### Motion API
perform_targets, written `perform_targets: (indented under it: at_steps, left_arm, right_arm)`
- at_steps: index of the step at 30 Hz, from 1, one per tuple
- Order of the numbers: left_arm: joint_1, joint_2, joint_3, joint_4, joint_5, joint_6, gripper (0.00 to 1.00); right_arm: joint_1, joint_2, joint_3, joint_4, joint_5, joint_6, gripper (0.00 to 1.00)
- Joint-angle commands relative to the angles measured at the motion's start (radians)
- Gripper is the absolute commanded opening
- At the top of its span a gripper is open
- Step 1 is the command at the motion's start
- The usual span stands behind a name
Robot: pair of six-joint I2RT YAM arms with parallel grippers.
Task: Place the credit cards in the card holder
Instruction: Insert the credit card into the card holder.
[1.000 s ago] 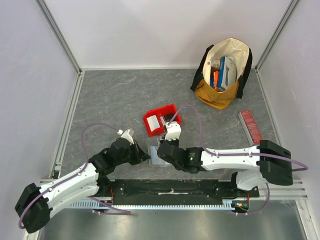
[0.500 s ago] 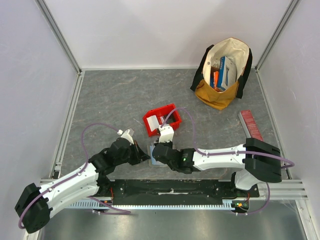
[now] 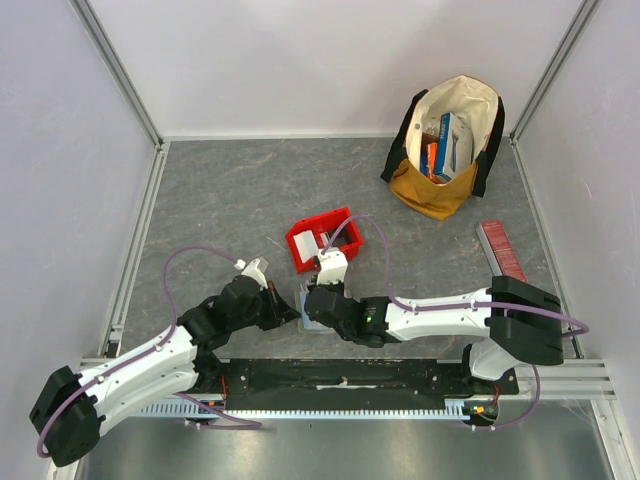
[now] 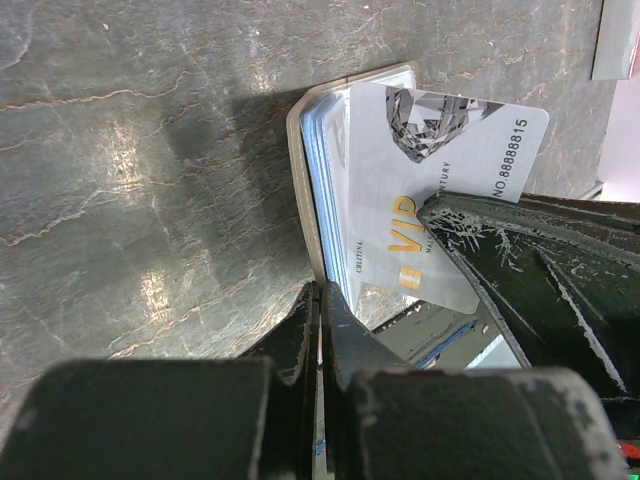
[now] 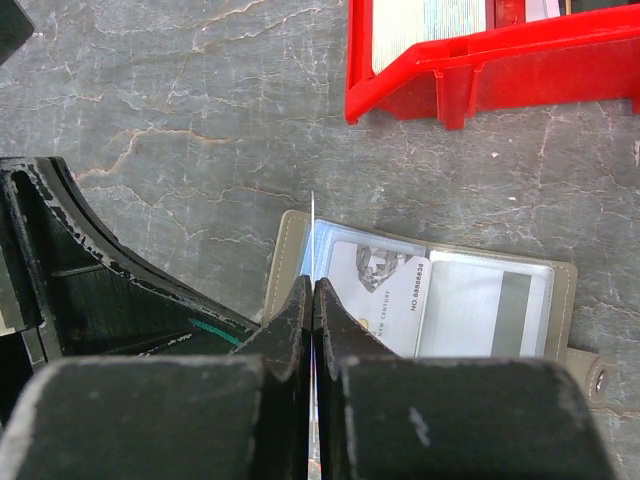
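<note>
The grey-olive card holder (image 5: 565,300) lies open on the table between my two grippers; it also shows in the top view (image 3: 311,323) and the left wrist view (image 4: 296,150). A white VIP card (image 5: 385,290) lies on its clear sleeves (image 4: 425,180). A second card (image 5: 490,305) sits in the pocket beside it. My left gripper (image 4: 320,290) is shut on the holder's near edge (image 3: 288,312). My right gripper (image 5: 313,285) is shut on a thin white card seen edge-on (image 5: 313,225), held upright over the holder's left side (image 3: 310,300).
A red plastic bin (image 3: 322,240) with more cards (image 5: 430,22) stands just beyond the holder. A tan and white bag (image 3: 445,145) with colourful boxes is at the back right. A long red ribbed box (image 3: 502,252) lies at the right.
My right gripper has moved left from beside the red bin to over the card holder, then held still. The left arm has not moved.
</note>
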Motion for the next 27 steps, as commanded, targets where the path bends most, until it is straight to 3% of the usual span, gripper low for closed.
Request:
perform_targets:
  at_steps: [1, 27]
  left_arm:
    - [0.003, -0.007, 0.038, 0.021, 0.006, -0.027, 0.02]
    - [0.004, -0.007, 0.045, 0.009, -0.002, -0.023, 0.02]
  right_arm:
    - [0.001, 0.005, 0.042, 0.030, 0.025, 0.013, 0.00]
    - [0.001, 0.040, 0.052, -0.025, 0.043, 0.044, 0.00]
